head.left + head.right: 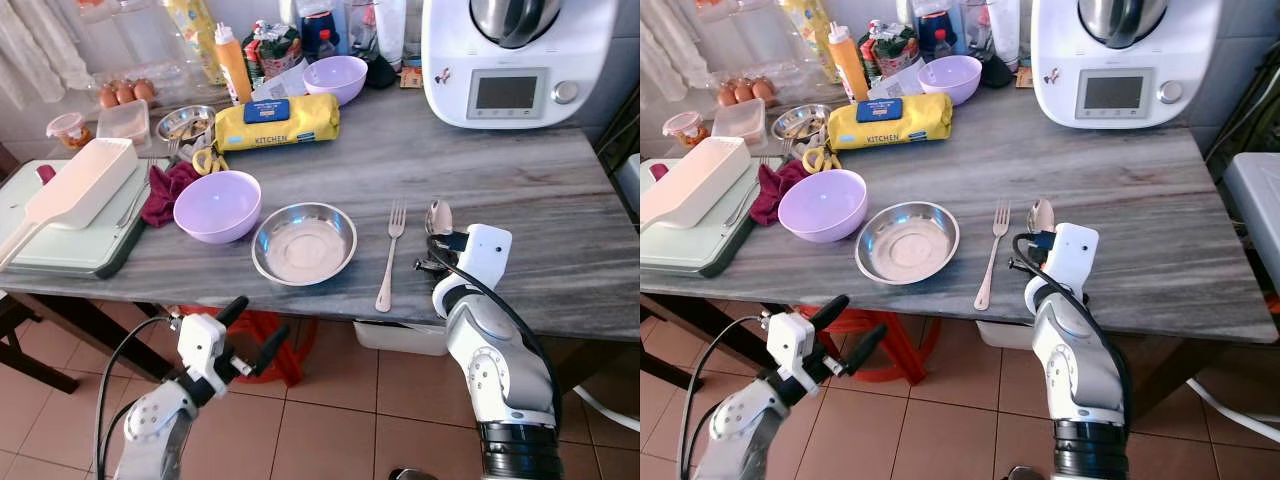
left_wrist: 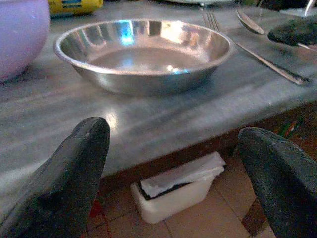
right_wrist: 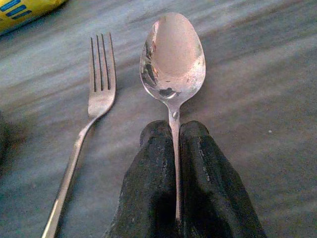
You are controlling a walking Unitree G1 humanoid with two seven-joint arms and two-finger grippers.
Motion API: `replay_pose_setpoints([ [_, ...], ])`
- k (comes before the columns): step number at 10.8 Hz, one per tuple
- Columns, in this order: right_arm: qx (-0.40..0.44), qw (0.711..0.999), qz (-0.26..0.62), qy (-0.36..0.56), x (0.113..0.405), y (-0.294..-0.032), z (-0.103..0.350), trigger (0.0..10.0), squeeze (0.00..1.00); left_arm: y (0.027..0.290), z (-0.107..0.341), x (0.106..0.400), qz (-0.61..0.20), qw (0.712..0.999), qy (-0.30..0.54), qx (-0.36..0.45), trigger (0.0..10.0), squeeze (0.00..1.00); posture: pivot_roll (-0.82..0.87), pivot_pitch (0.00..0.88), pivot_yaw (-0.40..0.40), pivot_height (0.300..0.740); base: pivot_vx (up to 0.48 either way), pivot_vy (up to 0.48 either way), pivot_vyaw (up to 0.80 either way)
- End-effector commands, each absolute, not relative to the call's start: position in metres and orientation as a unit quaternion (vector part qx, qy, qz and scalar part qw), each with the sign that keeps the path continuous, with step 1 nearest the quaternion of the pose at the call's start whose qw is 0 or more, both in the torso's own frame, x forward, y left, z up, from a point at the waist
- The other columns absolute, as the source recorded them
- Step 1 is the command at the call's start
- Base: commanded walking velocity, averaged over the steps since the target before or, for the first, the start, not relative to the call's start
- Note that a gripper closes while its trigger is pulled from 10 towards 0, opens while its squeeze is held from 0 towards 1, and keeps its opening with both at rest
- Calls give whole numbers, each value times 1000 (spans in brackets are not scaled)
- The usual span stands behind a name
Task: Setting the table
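Observation:
A steel bowl (image 1: 304, 243) sits near the front edge of the grey table (image 1: 560, 260), with a fork (image 1: 390, 255) lying to its right. Just right of the fork lies a spoon (image 3: 173, 59), bowl end pointing away from me. My right gripper (image 3: 176, 130) is shut on the spoon's handle, low over the tabletop. A purple bowl (image 1: 217, 205) stands left of the steel bowl. My left gripper (image 1: 250, 335) is open with nothing between its fingers (image 2: 74, 173), below and in front of the table edge, facing the steel bowl (image 2: 143, 52).
A white kitchen machine (image 1: 515, 60) stands at the back right. A yellow packet (image 1: 275, 122), a second purple bowl (image 1: 335, 78), bottles and eggs (image 1: 125, 93) crowd the back. A tray (image 1: 60, 250) with a white dish sits left beside a red cloth (image 1: 165, 190). A white box (image 2: 178, 191) lies under the table.

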State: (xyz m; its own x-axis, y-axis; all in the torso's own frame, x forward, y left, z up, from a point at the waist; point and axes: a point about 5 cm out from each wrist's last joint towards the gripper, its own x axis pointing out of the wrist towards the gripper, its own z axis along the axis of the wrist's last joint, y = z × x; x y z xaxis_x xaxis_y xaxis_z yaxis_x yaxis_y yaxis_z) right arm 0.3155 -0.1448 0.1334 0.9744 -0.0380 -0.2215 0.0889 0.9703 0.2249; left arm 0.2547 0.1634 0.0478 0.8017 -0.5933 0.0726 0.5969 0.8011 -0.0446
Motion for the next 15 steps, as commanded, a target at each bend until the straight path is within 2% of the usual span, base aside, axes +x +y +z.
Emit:
replay_pose_setpoints([
  [1,118,987,-18,106,318,-137,136,10000,0,172,48,255,-303,952,-31,-32,10000,0,-90,131,139,740,0,0,0],
  [11,118,987,-18,106,318,-137,136,10000,0,172,48,255,-303,952,-31,-32,10000,0,-90,131,139,740,0,0,0],
  [12,111,987,-22,115,319,-139,128,10000,0,175,109,271,-346,933,-99,-27,10000,0,-86,126,137,740,0,0,0],
  [13,108,987,-25,119,318,-141,125,10000,0,172,135,271,-372,920,-122,-23,10000,0,-86,126,137,740,0,0,0],
  [15,105,987,-28,121,317,-143,124,10000,0,166,135,268,-373,919,-126,-24,10000,0,-89,127,135,740,0,0,0],
])
